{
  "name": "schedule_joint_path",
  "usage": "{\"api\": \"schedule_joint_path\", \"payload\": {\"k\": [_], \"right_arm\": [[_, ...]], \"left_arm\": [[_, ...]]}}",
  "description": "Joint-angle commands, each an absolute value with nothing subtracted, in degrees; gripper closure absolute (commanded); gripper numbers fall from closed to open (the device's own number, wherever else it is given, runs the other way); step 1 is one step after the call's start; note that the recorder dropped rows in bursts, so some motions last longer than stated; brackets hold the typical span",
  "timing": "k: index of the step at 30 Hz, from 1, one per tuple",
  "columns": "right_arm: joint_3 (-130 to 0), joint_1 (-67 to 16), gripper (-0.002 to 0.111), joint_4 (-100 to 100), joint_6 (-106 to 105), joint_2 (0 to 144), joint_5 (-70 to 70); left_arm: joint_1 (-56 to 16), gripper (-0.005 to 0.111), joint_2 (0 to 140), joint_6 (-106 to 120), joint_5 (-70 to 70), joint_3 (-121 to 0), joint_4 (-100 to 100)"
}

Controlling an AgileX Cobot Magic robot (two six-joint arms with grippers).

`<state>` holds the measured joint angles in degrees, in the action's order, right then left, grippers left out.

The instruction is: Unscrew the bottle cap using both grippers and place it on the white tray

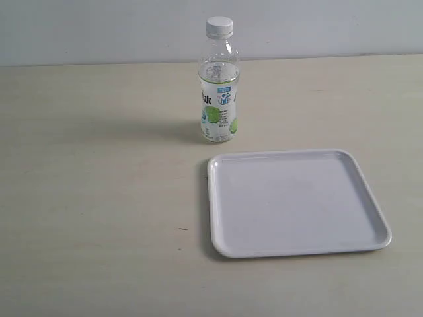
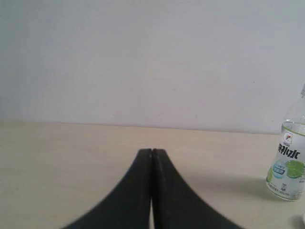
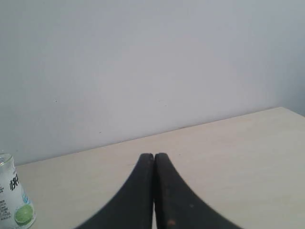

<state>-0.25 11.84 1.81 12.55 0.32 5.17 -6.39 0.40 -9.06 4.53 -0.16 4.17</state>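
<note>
A pale beige table (image 1: pixel 99 198) filled most of the exterior frame, a plain whitish wall (image 1: pixel 99 26) along its top. The bottle (image 1: pixel 218 92) stood upright at upper centre, bottle cap (image 1: pixel 219 26) on; the white tray (image 1: pixel 297 201) lay lower right, apart from it. The left gripper (image 2: pixel 152 153) and right gripper (image 3: pixel 154 157) were closed, empty.

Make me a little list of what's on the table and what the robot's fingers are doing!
white tray: lies flat on the table, nothing on it
bottle: stands upright, past the tray's far left corner in the exterior view, not touching it
bottle cap: white, on top of the bottle
left fingers: shut together, holding nothing, apart from the bottle
right fingers: shut together, holding nothing, apart from the bottle
task so far: cap not yet unscrewed
</note>
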Motion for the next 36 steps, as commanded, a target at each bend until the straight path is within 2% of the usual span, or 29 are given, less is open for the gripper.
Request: {"api": "schedule_joint_path", "payload": {"k": [1, 24, 28, 36], "right_arm": [[0.0, 12.02, 0.108, 1.88, 12.54, 0.0, 4.96], [0.0, 12.02, 0.108, 1.88, 12.54, 0.0, 4.96], [0.0, 12.02, 0.108, 1.88, 12.54, 0.0, 4.96], [0.0, 12.02, 0.108, 1.88, 12.54, 0.0, 4.96]], "left_arm": [[-6.31, 0.107, 0.0, -9.4, 4.6, 0.0, 4.42], [-6.31, 0.107, 0.0, -9.4, 4.6, 0.0, 4.42], [-6.31, 0.107, 0.0, -9.55, -0.87, 0.0, 4.32], [-6.31, 0.107, 0.0, -35.07, -8.99, 0.0, 4.32]]}}
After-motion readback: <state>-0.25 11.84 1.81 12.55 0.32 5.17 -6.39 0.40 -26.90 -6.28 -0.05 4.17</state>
